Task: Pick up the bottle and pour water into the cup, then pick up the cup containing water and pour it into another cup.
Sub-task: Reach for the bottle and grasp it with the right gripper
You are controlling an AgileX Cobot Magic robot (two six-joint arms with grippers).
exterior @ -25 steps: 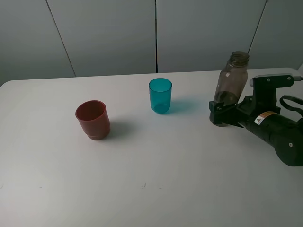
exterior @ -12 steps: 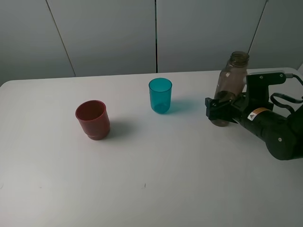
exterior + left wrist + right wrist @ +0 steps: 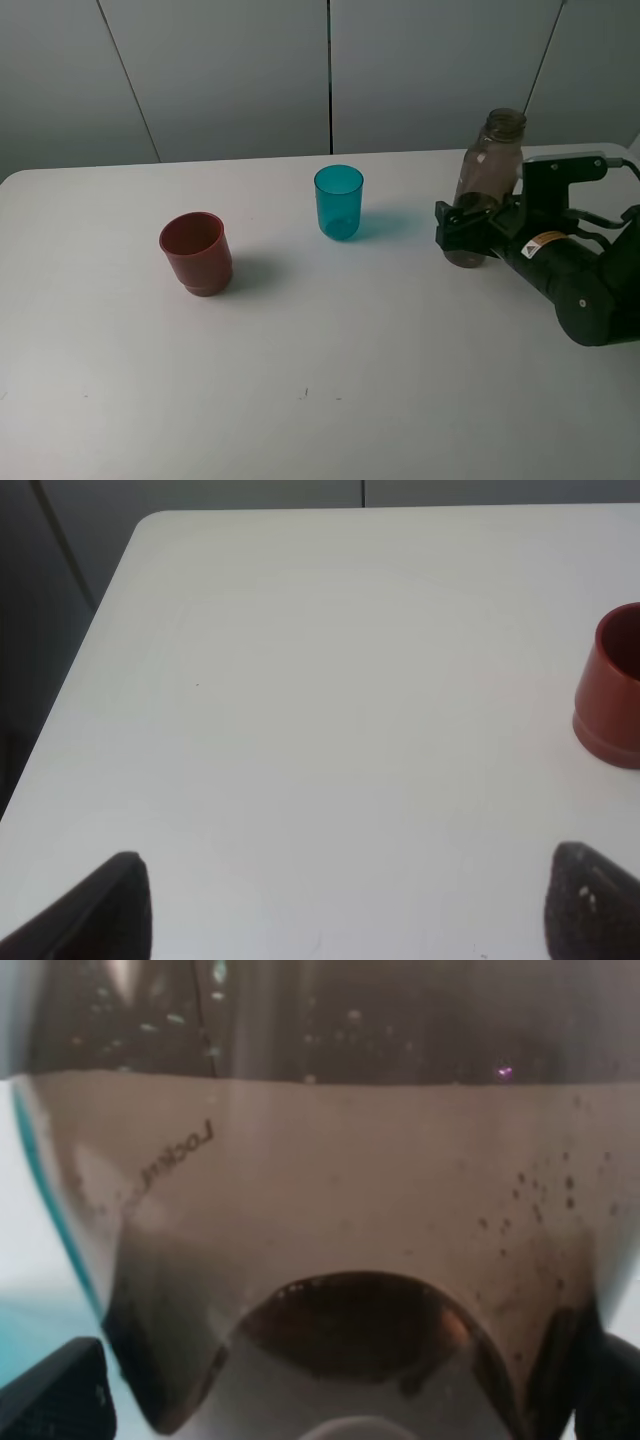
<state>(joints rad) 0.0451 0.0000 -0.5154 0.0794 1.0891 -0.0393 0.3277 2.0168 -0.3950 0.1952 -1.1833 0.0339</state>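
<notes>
The bottle (image 3: 490, 165) stands upright at the right end of the desk (image 3: 330, 340), with the right hand (image 3: 464, 234) spread wide about its lower body. I'd close squarely and firmly, keeping it upright, before carrying it toward the cup (image 3: 339, 201).

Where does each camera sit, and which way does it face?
Exterior high: above, looking down on the table, red cup, teal cup and bottle; right arm shows, jaws flanking the bottle.
Left wrist: high over the table, looking across it to the red cup; jaw tips show.
Right wrist: against the bottle; jaw tips show.
Shared by exterior and left wrist: the red cup.
</notes>
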